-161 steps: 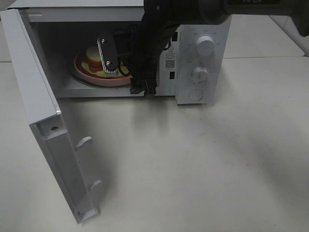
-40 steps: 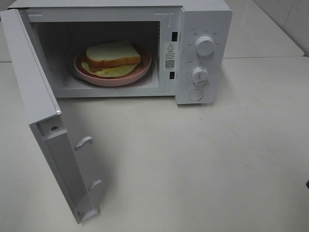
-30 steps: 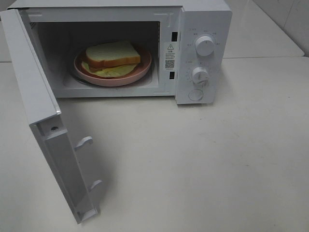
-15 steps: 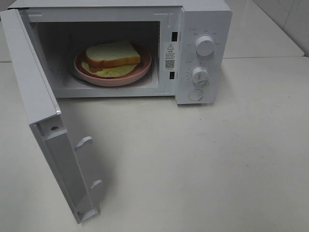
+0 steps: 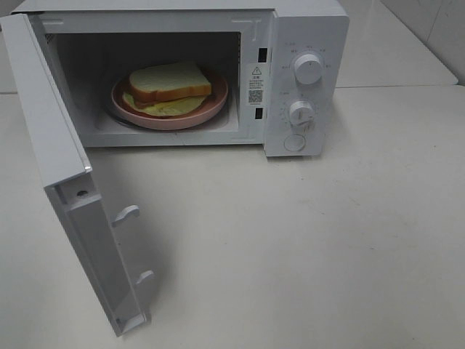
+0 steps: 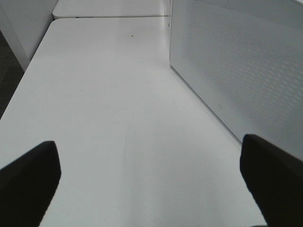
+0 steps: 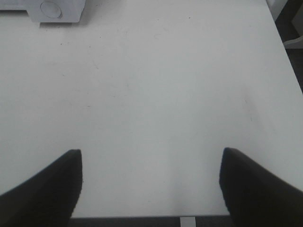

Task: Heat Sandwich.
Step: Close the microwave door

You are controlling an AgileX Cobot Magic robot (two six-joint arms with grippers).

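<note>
The sandwich [image 5: 170, 83], white bread with tan crust and yellow-green filling, lies on a round pink plate [image 5: 212, 104] inside the white microwave [image 5: 305, 29]. The microwave door [image 5: 62, 182] is swung wide open to the left. Neither arm shows in the exterior high view. My left gripper [image 6: 150, 177] is open and empty over the table, beside the outer face of the microwave door [image 6: 236, 75]. My right gripper [image 7: 150, 187] is open and empty over the table, near the microwave's lower front corner [image 7: 57, 10].
Two control knobs [image 5: 308, 69] and a round button [image 5: 294, 142] sit on the microwave's right panel. The white table [image 5: 305, 240] spreads in front. The table's edge [image 7: 189, 218] lies just under my right gripper.
The right arm, which reached into the microwave 5.4 s ago, has withdrawn out of the exterior high view. Over the last second nothing has visibly moved.
</note>
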